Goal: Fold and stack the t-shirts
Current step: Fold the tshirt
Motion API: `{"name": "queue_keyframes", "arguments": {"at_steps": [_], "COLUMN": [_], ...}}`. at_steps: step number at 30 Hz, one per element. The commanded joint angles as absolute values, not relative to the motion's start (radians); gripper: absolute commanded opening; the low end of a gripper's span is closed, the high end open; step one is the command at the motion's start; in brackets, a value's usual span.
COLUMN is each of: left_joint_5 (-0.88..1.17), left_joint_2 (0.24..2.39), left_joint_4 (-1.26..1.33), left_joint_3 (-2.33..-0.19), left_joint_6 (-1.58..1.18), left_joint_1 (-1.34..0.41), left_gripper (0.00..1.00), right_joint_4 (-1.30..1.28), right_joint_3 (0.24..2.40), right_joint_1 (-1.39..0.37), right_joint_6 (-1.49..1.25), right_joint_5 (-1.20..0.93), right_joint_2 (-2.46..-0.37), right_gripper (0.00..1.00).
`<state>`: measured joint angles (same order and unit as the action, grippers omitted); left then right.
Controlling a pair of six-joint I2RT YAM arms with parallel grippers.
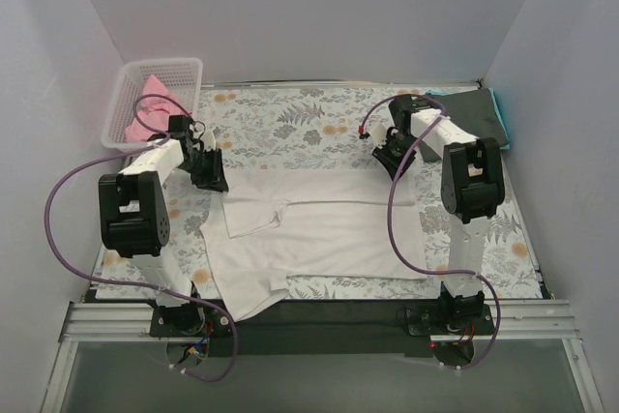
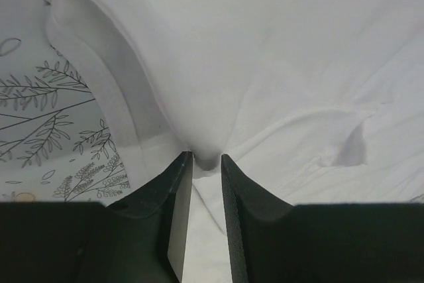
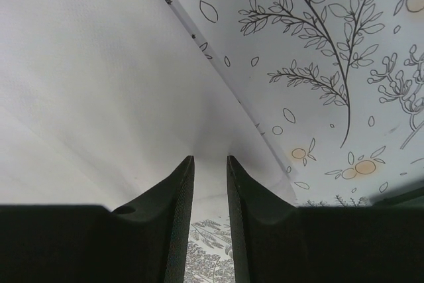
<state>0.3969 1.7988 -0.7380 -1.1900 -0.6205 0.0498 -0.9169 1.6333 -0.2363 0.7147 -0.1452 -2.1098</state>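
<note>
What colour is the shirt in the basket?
Pink; the shirt in the basket shows best in the top external view.

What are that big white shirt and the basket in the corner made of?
white t-shirt: soft matte cloth, probably a cotton knit; it creases and puckers where it is bunched.
basket: white plastic by the look; thin, stiff open lattice walls that hold their shape.

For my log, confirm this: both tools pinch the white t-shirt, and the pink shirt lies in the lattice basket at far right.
Wrong side. The top external view shows the lattice basket with the pink shirt at far left. The left tool and right tool do not pinch the white t-shirt.
</note>
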Motion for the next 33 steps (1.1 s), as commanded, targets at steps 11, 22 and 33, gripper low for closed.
{"name": "queue_keyframes", "arguments": {"at_steps": [11, 22, 33], "left_joint_5": [0.434, 0.267, 0.219], "left_joint_2": [1.713, 1.890, 2.216], "left_joint_4": [-0.709, -0.640, -0.612], "left_joint_3": [-1.289, -1.285, -1.665], "left_joint_6": [-0.612, -0.690, -0.678], "left_joint_1": [0.018, 0.014, 0.026], "left_gripper": [0.21, 0.17, 0.16], "right_joint_4": [-0.907, -0.847, -0.775], "right_joint_3": [1.575, 1.603, 1.923], "right_joint_1": [-0.239, -0.239, -0.236], "right_joint_6": [0.689, 0.638, 0.620], "right_joint_5": [-0.115, -0.019, 0.112], "right_joint_2": [-1.985, -2.115, -2.350], "right_gripper": [0.20, 0.14, 0.16]}}
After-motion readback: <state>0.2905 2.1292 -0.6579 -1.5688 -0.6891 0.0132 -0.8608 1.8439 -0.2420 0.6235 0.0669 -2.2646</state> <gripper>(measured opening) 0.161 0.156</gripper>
